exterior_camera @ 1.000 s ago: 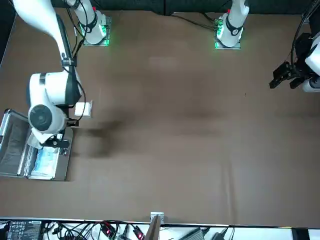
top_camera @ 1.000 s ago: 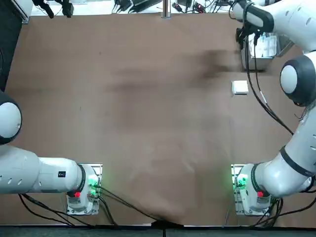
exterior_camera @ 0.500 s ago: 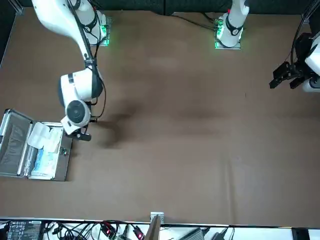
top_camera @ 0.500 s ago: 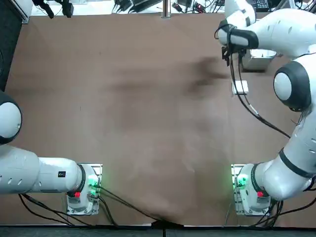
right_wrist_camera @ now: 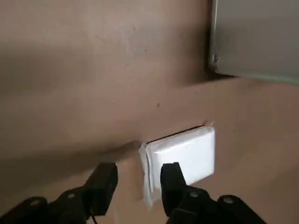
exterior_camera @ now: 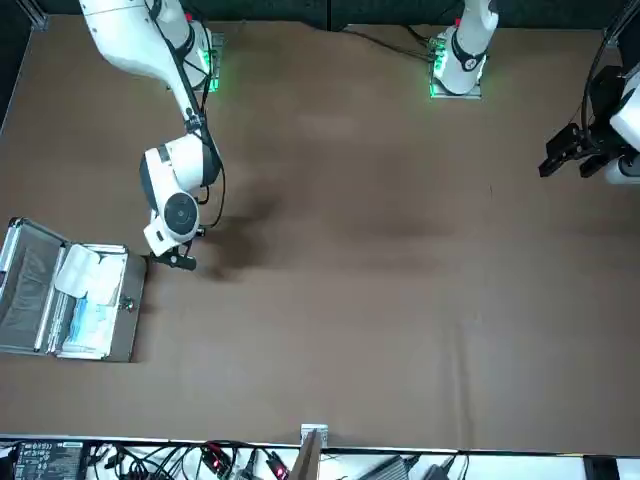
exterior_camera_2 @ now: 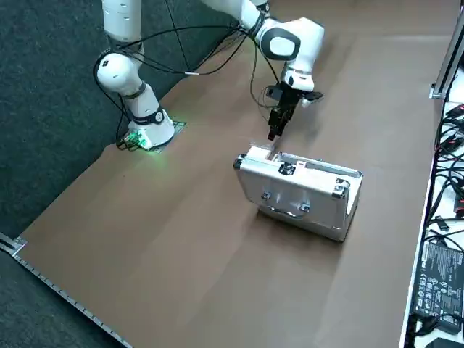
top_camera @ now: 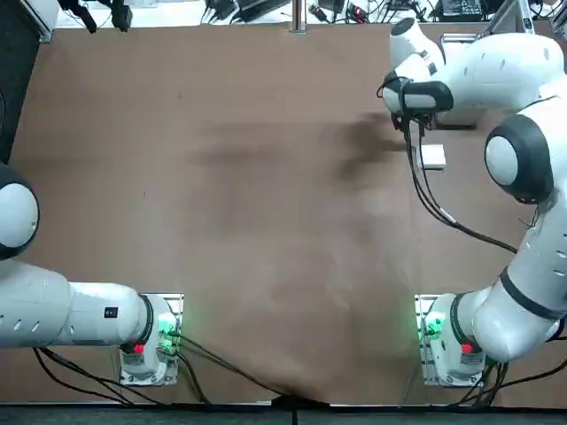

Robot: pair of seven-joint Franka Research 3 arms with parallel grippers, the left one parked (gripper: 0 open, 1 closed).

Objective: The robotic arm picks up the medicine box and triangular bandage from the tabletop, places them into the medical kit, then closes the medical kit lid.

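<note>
Brown table (top_camera: 266, 221) is holding the whole setup. Right arm (top_camera: 500, 71) is reaching out from its base, about 12 o'clock in the top view, and bending over the work spot. Silver kit (exterior_camera: 130, 310) is standing open; front view is showing its lid (exterior_camera: 25, 290) lying out toward 9 o'clock, so closing is remaining undone. Right gripper (right_wrist_camera: 139, 170) is hanging near the kit, fingers spread apart, nothing between them. Bandage (exterior_camera: 78, 270) is lying inside the kit, toward 11 o'clock of the open tray in the front view, over the pale lining; that part is looking done. Box (right_wrist_camera: 187, 151), smallest, is sitting on the table, outside the kit, which is lying toward 1 o'clock of it in the top view. Wrist view is showing the box just beyond the fingers, not between them. Progress guess: about half, one item in, one out. Remaining: lining up with the box, gripping, lifting, placing it in the kit, then swinging the lid shut.
</note>
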